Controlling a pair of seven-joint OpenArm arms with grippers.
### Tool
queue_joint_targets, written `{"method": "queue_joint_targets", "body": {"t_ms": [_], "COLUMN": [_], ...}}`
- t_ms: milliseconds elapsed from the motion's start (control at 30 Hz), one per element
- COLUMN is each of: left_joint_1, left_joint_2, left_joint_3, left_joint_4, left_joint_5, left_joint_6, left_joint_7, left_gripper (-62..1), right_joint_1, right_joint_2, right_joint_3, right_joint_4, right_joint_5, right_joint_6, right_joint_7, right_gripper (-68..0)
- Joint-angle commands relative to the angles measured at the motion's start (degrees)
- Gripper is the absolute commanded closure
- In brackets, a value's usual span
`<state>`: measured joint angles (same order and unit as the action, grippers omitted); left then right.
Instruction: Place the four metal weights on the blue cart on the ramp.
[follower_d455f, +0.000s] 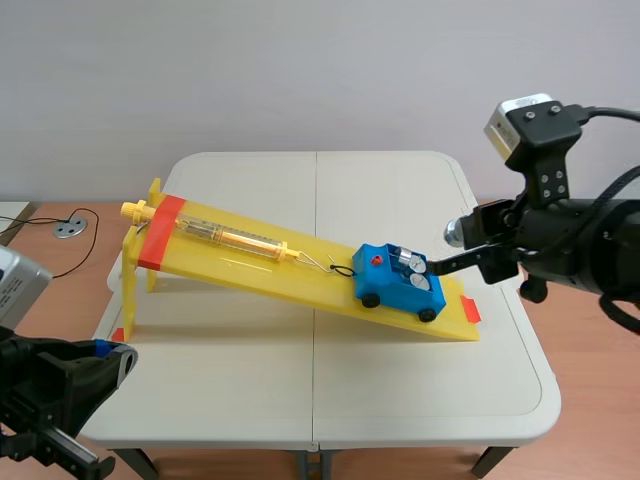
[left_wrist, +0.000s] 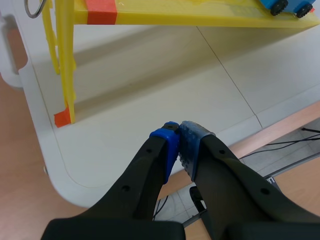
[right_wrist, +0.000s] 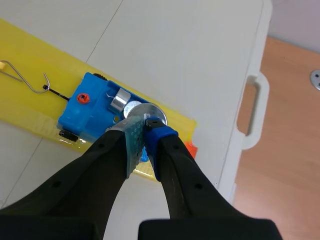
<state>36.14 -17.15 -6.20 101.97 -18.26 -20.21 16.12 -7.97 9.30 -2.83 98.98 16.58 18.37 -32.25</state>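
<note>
Roughly at the centre right of the scene view, the blue cart is seen standing on the low end of the yellow ramp, its wheels on the slope. On its top are carried several silver weights. In the right wrist view a round metal weight is seen at the very tips of the right gripper. It is pinched at its near edge between fingers that are drawn almost together, with only a narrow gap left. Just ahead of that gripper, a cylindrical weight is lodged in the cart beside a red knob. A wire hook is attached to the cart's far end and lies on the ramp. Farther up the slope, toward the upper left of the scene view, a clear tubular spring scale is laid along the ramp. The ramp is borne by a white folding table. At the lower left of the scene view the left gripper is held above the table's near edge, well apart from the cart. Its blue pads are pressed together on nothing.
</note>
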Motion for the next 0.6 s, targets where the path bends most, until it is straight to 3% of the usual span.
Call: {"method": "queue_joint_targets", "body": {"t_ms": [0, 567], "left_joint_1": [-1.88, -1.88], "left_joint_2": [0.28, 0.28], "left_joint_3": [-0.83, -0.83], "left_joint_4": [3.28, 3.28], "left_joint_5": [-2.97, -2.97], "left_joint_6": [-1.18, -1.18], "left_joint_7": [-5.55, -5.55], "left_gripper": [-2.7, -2.7], "right_joint_1": [5.84, 11.82], "right_joint_2": [-0.37, -4.26], "right_joint_3": [-1.07, -4.00], "right_joint_4": [1.55, -8.79], "right_joint_5": [3.91, 0.42], "right_joint_6": [-2.14, -3.85], "right_joint_7": [7.72, 9.94], "right_gripper": [-0.7, -0.7]}}
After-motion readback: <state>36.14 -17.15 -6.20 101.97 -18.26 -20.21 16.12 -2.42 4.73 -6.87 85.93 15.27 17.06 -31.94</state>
